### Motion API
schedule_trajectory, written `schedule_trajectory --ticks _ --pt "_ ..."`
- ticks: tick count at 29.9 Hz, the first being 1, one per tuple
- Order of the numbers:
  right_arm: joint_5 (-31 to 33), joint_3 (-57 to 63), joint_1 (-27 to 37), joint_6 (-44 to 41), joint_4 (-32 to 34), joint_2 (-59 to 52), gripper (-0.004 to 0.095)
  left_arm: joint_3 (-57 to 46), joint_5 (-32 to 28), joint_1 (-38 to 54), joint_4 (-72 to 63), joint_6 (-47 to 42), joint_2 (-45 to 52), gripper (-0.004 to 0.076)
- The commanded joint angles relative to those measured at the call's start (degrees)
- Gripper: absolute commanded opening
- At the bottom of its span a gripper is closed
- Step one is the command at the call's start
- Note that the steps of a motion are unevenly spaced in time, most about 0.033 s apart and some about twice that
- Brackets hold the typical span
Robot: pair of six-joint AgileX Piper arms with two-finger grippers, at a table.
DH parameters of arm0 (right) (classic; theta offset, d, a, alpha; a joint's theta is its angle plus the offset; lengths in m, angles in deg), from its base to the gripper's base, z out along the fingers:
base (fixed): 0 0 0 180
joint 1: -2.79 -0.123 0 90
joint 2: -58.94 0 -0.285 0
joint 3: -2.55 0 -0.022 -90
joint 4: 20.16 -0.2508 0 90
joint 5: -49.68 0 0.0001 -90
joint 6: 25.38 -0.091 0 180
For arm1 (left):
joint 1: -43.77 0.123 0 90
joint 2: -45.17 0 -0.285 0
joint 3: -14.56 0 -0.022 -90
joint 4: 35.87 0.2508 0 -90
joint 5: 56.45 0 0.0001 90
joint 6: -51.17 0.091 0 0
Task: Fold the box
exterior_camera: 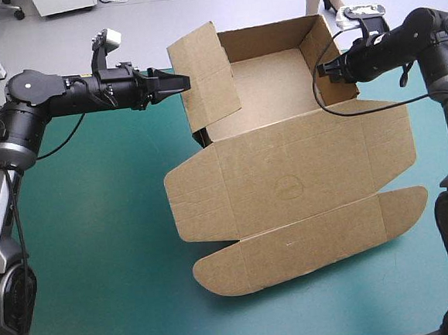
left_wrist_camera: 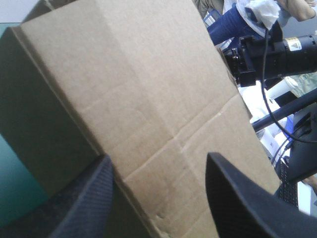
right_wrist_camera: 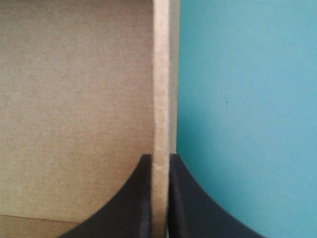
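The brown box (exterior_camera: 286,170) lies on the teal-green cover as an open tray, its far and right walls raised and its lid flat toward the near edge. Its left wall flap (exterior_camera: 205,72) stands tilted up and inward. My left gripper (exterior_camera: 180,83) is open at that flap's outer face; in the left wrist view the flap (left_wrist_camera: 138,89) fills the space ahead of and between the spread fingers (left_wrist_camera: 84,198). My right gripper (exterior_camera: 323,70) is shut on the top edge of the right wall (right_wrist_camera: 161,99), one finger inside the tray and one outside.
Bare teal-green cover (exterior_camera: 98,239) stretches left of the box and along the near edge. The lid's tuck flap (exterior_camera: 308,246) reaches toward the table's near right. The right arm's wrist (left_wrist_camera: 257,52) shows beyond the flap in the left wrist view.
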Motion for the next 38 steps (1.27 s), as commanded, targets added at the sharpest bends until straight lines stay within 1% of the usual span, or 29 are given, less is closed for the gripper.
schedule_trajectory --ticks 1,3,6,10,12,15,18,20,24,27,28,30,34,38 --pt "-2.72 -1.56 -0.3 -0.59 -3.32 -3.0 -0.0011 3.23 -0.3 -2.1 -5.62 -0.76 2.4 0.0408" --pt "-2.72 -1.56 -0.3 -0.59 -3.32 -3.0 -0.0011 4.89 0.57 -3.24 -5.74 -0.88 2.4 0.0408" --pt "-2.72 -1.56 -0.3 -0.59 -3.32 -3.0 -0.0011 7.89 0.03 -5.22 -3.74 -1.14 2.4 0.0408" --pt "-2.72 -1.56 -0.3 -0.59 -3.32 -3.0 -0.0012 11.21 -1.65 -7.35 8.59 -5.31 2.4 0.0403" --pt "-2.94 -1.56 -0.3 -1.0 -3.32 -3.0 -0.0012 12.34 -1.07 -7.46 13.86 -7.0 2.4 0.04" --pt "-3.19 -1.56 -0.3 -1.17 -3.01 -3.0 -0.0011 14.64 -0.01 -6.66 16.72 -7.41 3.4 0.0398" --pt "-3.52 -1.56 -0.17 -1.03 -4.71 -3.0 -0.0013 17.27 -1.13 -4.51 20.62 -7.51 5.7 0.039" --pt "-4.53 -1.56 -0.18 -0.94 -5.67 -3.0 -0.0013 18.04 -2.66 -1.93 26.41 -9.36 8.16 0.0375" --pt "-6.7 -1.56 -0.18 -0.35 -7.34 -3.11 -0.0013 17.89 -5.84 5.15 35.85 -12.67 12.68 0.0372" --pt "-7.13 -1.56 -0.18 0.58 -8.41 -3.11 -0.0013 17.89 -4.13 11.81 39.26 -13.92 13.94 0.0372" --pt "-7.21 -1.56 -0.18 1.22 -9.2 -3.11 -0.0013 17.81 -2.17 14.9 39.27 -14.01 13.98 0.0372" --pt "-7.35 -1.66 0.41 2.11 -11.37 -3.11 -0.0013 16.61 -1.06 19.16 39.0 -14.01 14.07 0.0372" --pt "-7.05 -1.76 2.57 4.5 -18.98 -3.21 -0.0013 9.37 -4.76 27.0 33.85 -12.89 14.11 0.0369" --pt "-5.87 -1.76 4.97 6.8 -24.65 -3.21 -0.0013 -1.32 -7.89 32.26 22.28 -8.37 13.75 0.0369"
